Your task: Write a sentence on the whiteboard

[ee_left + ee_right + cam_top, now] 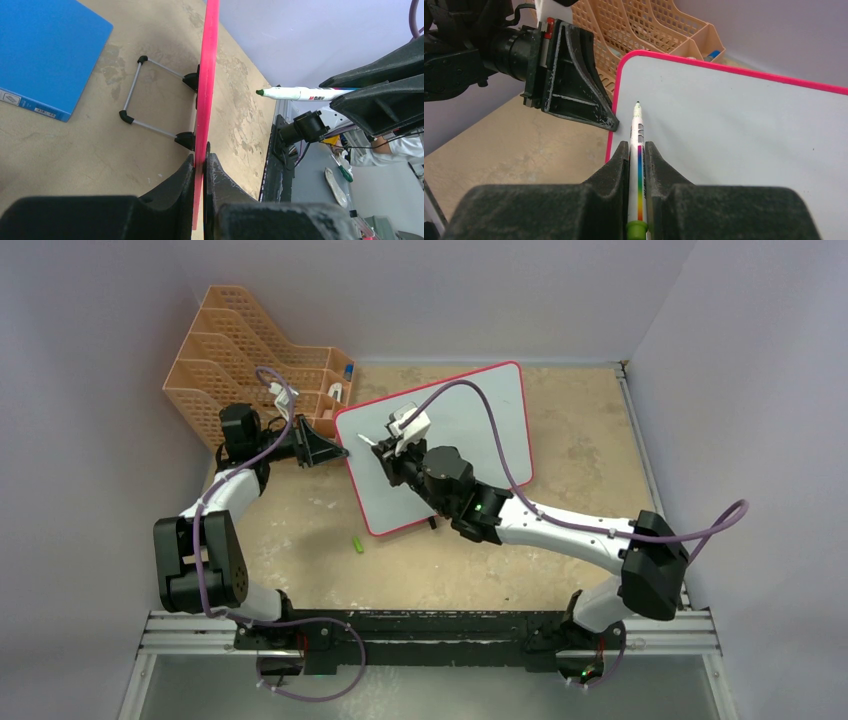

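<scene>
The large white rectangular whiteboard [480,420] with a pink-red frame stood propped on the tan desk [590,440], its long axis running left to right. The left pincer [200,159] was clamped on its left edge. The right pincer [637,148] was clamped on a white rainbow-striped marker [638,125]. The marker's green tip pointed at the board face near that edge and stood just clear of it.

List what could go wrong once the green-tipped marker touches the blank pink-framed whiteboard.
1. The left gripper clamps only the thin pink-red frame at one edge of the large white whiteboard; writing pressure farther across might swing the board.
2. The right gripper pinches the slim white rainbow-striped marker by its barrel; pressing may slide it back through the jaws.
3. The green tip hovers near the left gripper's fingers; a first stroke there could bump them.
</scene>
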Robot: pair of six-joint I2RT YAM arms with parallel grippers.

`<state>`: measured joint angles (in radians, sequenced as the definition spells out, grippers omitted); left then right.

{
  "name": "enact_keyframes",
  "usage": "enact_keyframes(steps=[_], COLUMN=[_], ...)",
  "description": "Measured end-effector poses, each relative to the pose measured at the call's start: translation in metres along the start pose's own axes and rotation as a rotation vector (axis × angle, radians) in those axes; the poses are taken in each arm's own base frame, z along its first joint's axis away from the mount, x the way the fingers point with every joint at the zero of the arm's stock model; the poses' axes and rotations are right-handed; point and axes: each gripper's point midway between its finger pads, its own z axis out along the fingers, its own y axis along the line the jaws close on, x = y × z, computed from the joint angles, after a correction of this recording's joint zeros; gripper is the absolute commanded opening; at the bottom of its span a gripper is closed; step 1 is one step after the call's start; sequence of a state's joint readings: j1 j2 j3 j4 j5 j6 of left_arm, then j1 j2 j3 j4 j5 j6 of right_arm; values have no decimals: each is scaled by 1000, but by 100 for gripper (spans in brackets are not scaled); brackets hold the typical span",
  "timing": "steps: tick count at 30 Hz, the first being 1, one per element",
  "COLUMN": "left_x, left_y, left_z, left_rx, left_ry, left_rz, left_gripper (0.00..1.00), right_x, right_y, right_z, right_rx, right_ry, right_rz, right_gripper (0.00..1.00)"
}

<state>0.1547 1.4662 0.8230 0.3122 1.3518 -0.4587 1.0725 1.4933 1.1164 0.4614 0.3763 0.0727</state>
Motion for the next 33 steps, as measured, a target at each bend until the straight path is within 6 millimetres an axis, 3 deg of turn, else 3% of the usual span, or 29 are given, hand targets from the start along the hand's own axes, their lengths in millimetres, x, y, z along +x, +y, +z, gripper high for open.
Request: enact_keyframes(steps=[33], left_x=[-1], left_y=[1], left_z=[0], left_rx=[2], left_ry=[1], left_rz=[6], left_gripper=[0], right_x=[14], right_y=[1], right_z=[19], right_rx=[38], right_ry=[57], right_rz=[2], right_gripper=[0])
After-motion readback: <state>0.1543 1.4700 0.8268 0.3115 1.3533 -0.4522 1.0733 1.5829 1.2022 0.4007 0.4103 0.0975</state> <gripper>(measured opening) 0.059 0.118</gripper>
